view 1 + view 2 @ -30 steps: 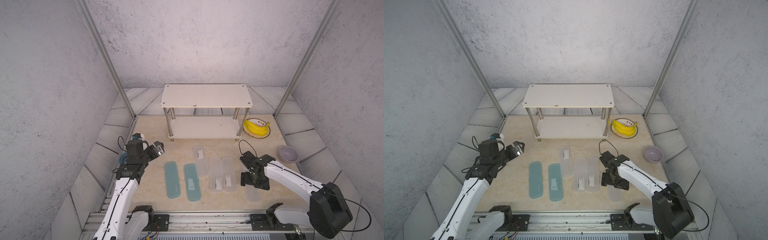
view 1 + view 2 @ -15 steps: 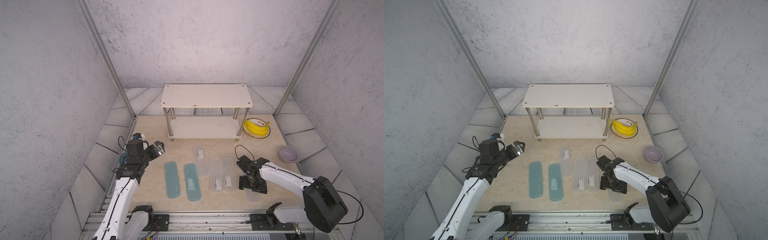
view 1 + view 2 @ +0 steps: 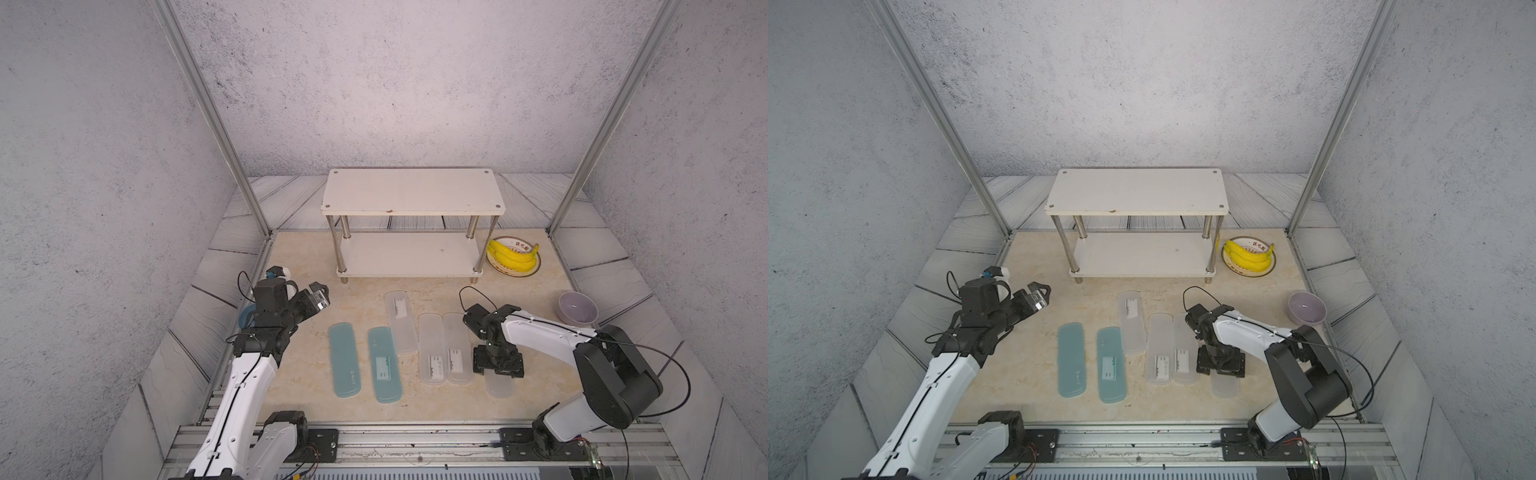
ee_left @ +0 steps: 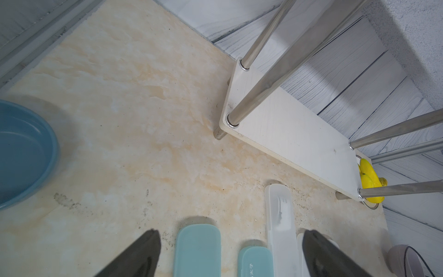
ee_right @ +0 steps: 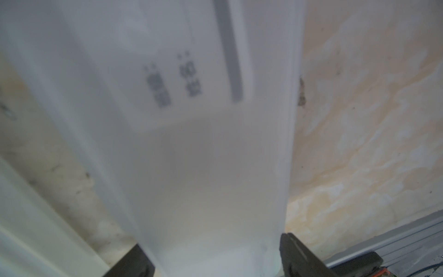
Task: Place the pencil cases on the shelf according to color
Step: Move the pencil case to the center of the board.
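Two teal pencil cases (image 3: pixel 345 359) (image 3: pixel 384 365) and three frosted white ones (image 3: pixel 400 322) (image 3: pixel 431 349) (image 3: pixel 456 349) lie flat in front of the shelf (image 3: pixel 413 191), whose two boards are bare. A further white pencil case (image 3: pixel 500 384) lies rightmost, mostly under my right gripper (image 3: pixel 497 365). In the right wrist view this case (image 5: pixel 203 156) fills the gap and both fingers of the right gripper (image 5: pixel 213 254) press its long edges. My left gripper (image 3: pixel 318 291) hovers open at the left, empty, with the teal case ends (image 4: pixel 197 249) seen between the fingers of the left gripper (image 4: pixel 231 233).
A plate of bananas (image 3: pixel 514 255) sits right of the shelf. A lilac bowl (image 3: pixel 577 307) stands at the right edge. A blue bowl (image 4: pixel 21 153) lies at the left, half hidden under my left arm in the top left view and out of sight in the top right view. Metal rails run along the front.
My right gripper has shifted a little left over the rightmost white case, and its jaws have narrowed onto it. The left arm has not moved.
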Robot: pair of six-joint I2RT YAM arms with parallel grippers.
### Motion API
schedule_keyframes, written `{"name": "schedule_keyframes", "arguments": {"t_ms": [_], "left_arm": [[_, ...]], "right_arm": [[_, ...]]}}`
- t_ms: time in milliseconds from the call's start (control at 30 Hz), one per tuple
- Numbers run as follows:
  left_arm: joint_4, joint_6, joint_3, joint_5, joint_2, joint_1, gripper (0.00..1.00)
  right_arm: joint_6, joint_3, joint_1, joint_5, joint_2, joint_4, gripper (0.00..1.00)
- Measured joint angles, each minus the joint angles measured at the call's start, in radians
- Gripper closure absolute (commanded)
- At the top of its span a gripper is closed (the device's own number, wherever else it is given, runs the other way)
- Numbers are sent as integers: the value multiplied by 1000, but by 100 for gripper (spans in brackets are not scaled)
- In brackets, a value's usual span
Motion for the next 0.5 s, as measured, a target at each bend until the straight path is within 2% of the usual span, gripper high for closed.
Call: {"name": "schedule_keyframes", "arguments": {"t_ms": [267, 400, 500], "left_arm": [[-1, 0, 0, 0, 13, 0, 2], [-1, 0, 0, 0, 13, 0, 1], [0, 0, 0, 3, 13, 0, 1]], "right_arm": [[-68, 202, -41, 72, 153, 55, 14], [-82, 194, -48, 96, 100, 60, 11], [-89, 115, -48, 90, -14, 74, 8]]}}
